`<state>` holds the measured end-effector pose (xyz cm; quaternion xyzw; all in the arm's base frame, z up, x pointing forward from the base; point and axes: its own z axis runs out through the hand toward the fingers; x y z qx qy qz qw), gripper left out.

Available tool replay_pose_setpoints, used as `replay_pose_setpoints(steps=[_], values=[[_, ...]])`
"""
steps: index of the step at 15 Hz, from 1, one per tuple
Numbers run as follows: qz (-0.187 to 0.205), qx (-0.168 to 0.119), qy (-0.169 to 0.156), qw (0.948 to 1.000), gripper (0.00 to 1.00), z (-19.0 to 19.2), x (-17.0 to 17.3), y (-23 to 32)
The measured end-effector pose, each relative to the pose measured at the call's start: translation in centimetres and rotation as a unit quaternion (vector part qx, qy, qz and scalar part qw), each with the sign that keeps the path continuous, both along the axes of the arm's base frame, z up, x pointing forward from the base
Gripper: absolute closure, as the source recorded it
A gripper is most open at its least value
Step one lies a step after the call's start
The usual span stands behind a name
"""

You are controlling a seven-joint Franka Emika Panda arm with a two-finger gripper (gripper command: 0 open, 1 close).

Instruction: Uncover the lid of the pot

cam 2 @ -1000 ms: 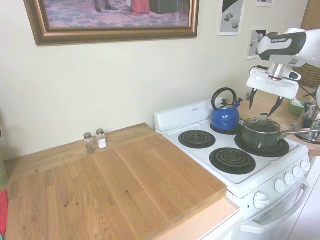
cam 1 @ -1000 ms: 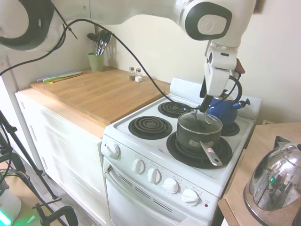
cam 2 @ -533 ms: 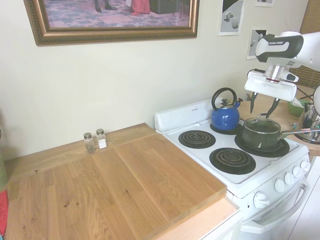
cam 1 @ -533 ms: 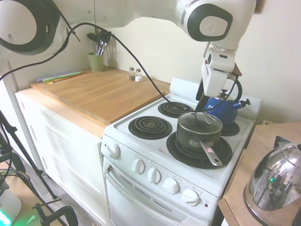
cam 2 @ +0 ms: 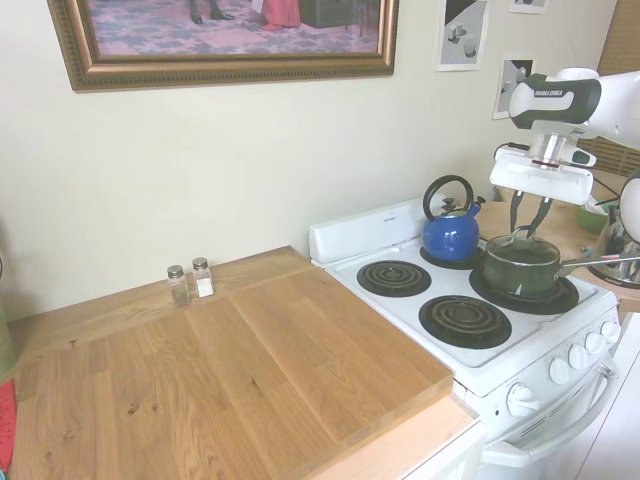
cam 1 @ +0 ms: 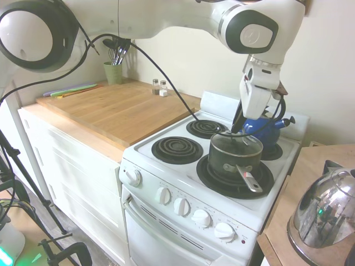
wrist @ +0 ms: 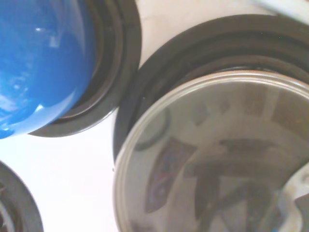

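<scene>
The dark pot [cam 1: 232,162] stands on the stove's front right burner with its long silver handle toward the front. The clear glass lid [cam 1: 236,145] rests flat on it, filling much of the wrist view [wrist: 212,154]. My gripper [cam 1: 239,131] hangs straight above the lid's loop handle, fingertips about level with the top of the loop. In the second exterior view the gripper [cam 2: 529,228] is over the lid [cam 2: 522,250] and pot [cam 2: 520,274], its fingers partly drawn together with a gap still between them. I cannot tell whether they touch the handle.
A blue kettle [cam 1: 264,128] sits on the back burner right behind the pot, close to my gripper. A shiny steel kettle [cam 1: 324,213] stands on the counter beside the stove. Shakers [cam 2: 190,282] and a utensil cup [cam 1: 113,72] are far off on the wooden counter.
The gripper's fingers have come closer together over the last second, and the wrist has shifted slightly above the lid. The lid and pot have not moved.
</scene>
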<state>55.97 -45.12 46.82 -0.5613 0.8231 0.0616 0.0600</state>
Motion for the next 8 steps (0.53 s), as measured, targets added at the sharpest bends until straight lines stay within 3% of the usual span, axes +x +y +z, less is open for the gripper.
replay_pose_setpoints(steps=[8], values=[[-0.004,-0.008,-0.008,0.9999,1.0,0.15,0.07,-0.31]])
